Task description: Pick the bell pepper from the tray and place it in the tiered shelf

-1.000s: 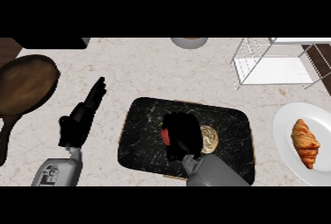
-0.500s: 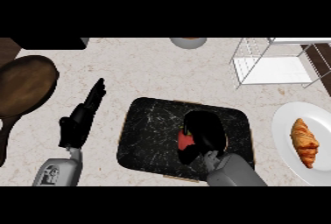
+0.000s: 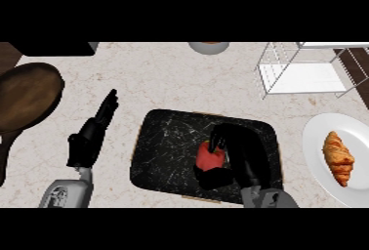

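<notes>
Red against black marble: the bell pepper (image 3: 208, 157) sits on the dark tray (image 3: 162, 151), right of the tray's centre, and the right hand (image 3: 241, 155) is on it, with fingers above and thumb below curled round the pepper so that most of it still shows. The right forearm comes in at the tray's lower right corner. Left of the tray, off its edge, the left hand (image 3: 92, 135) rests on the pale stone bench (image 3: 173, 78), fingers straight and together, holding nothing. Further left of the tray lies a brown frying pan (image 3: 27, 95). Up and to the right of the tray stands the white wire tiered shelf (image 3: 301, 73), well apart from the pepper. Just right of the tray, a white plate (image 3: 316, 146) carries a croissant (image 3: 338, 157). Above the tray, at the bench's far edge, a grey bowl (image 3: 209, 47) peeks in.
</notes>
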{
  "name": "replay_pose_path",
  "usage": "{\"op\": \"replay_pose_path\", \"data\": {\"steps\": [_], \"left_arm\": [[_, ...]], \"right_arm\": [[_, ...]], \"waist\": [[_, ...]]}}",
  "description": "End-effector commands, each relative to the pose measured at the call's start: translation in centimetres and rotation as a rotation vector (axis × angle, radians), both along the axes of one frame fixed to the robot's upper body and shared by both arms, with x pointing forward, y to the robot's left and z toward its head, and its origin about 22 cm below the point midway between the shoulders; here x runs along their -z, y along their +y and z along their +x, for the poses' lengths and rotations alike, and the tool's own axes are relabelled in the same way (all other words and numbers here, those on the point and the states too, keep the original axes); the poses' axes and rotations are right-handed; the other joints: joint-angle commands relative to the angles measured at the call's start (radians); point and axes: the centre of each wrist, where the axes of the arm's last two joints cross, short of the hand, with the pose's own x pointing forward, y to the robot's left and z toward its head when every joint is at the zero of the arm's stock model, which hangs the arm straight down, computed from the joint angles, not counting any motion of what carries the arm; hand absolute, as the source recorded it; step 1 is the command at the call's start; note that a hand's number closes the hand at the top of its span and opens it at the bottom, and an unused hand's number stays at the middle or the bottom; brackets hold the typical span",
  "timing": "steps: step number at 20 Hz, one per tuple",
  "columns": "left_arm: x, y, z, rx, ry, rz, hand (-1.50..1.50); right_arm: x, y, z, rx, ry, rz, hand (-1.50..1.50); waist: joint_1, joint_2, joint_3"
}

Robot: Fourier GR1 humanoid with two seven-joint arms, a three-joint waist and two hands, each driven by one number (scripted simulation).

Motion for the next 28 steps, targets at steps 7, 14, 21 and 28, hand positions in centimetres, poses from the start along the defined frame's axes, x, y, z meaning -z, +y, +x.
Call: {"op": "replay_pose_path", "data": {"steps": [7,14,21,28], "left_arm": [[0.6,0.8,0.1,0.004,-0.008,0.004,0.00],[-0.9,0.7,0.1,0.010,-0.009,-0.012,0.00],[-0.4,-0.3,1.4,0.014,-0.002,-0.003,0.00],[0.0,-0.2,-0.6,0.015,0.006,-0.033,0.00]], "right_arm": [[-10.2,-2.6,-3.9,0.127,-0.255,0.179,1.50],[-14.9,-3.7,-3.8,0.294,-0.394,0.042,1.50],[-19.4,-6.8,-1.2,0.424,-0.520,0.000,1.50],[-22.8,-9.3,2.3,0.470,-0.563,-0.001,1.50]], "waist": [[0.001,0.000,-0.001],[0.008,0.000,-0.001],[0.004,0.002,-0.001],[0.015,0.001,-0.001]]}}
